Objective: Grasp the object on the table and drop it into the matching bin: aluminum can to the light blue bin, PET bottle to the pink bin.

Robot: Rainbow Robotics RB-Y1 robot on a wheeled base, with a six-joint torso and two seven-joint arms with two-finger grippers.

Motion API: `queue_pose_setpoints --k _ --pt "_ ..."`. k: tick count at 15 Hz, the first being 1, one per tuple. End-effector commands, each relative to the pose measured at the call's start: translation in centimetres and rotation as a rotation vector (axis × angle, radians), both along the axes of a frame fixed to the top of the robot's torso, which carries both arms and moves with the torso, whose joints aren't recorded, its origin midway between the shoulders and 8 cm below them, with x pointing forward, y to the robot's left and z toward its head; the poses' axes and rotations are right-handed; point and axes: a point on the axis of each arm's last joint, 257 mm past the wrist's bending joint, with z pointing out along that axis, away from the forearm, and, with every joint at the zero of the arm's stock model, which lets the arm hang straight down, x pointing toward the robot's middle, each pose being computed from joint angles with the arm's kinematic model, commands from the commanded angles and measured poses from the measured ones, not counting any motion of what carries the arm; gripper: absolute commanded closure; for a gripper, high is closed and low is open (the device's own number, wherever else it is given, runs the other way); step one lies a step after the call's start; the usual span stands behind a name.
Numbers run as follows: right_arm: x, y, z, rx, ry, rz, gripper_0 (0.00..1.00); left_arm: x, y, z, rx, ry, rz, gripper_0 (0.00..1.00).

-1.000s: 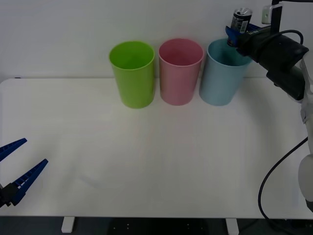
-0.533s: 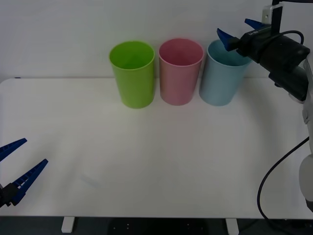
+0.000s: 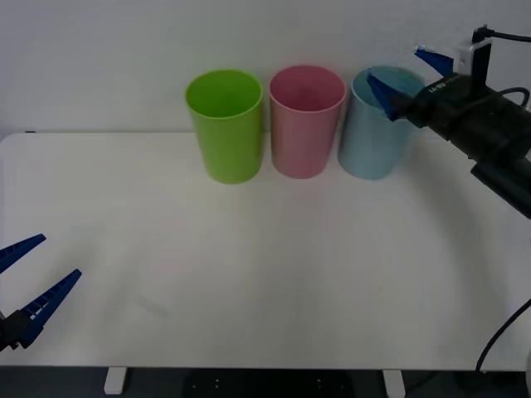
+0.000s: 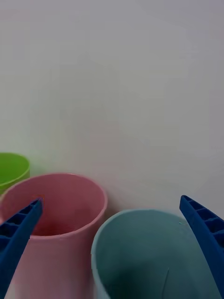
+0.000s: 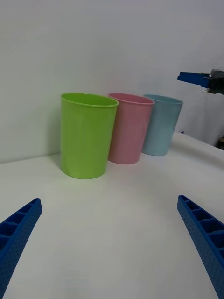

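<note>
The light blue bin (image 3: pixel 373 141) stands at the right end of a row at the back of the white table (image 3: pixel 265 274), with the pink bin (image 3: pixel 305 124) beside it in the middle. My right gripper (image 3: pixel 395 65) hovers open over the light blue bin's far right rim, nothing between its fingers. In the right wrist view the open gripper (image 4: pixel 110 201) looks down at the light blue bin (image 4: pixel 140 261) and the pink bin (image 4: pixel 60 219). The aluminum can is out of view. My left gripper (image 3: pixel 58 257) rests open at the table's near left corner.
A lime green bin (image 3: pixel 226 124) stands left of the pink one, all three close together before a white wall. From the left wrist view the green bin (image 5: pixel 86 135), pink bin (image 5: pixel 128 128) and light blue bin (image 5: pixel 161 124) line up across bare tabletop.
A second ago my right gripper held the can above the light blue bin. It then opened and the can dropped from sight. The right arm has since shifted right and slightly down.
</note>
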Motion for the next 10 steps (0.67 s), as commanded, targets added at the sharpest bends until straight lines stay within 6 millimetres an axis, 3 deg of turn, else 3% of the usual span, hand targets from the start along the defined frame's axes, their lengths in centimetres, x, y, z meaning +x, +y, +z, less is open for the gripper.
queue_pose_setpoints --k 1,6,10 --pt "-3.5 0.3 -1.4 -0.034 0.002 0.072 0.0 0.0 0.0 0.0 0.0 0.0 0.0 0.0" --pt "-8.9 -0.1 -4.2 -0.083 0.022 0.158 0.0 0.0 0.0 0.0 0.0 0.0 0.0 0.0" --pt "-12.0 -0.7 -6.3 -0.169 -0.012 0.167 0.0 0.0 0.0 0.0 0.0 0.0 0.0 0.0"
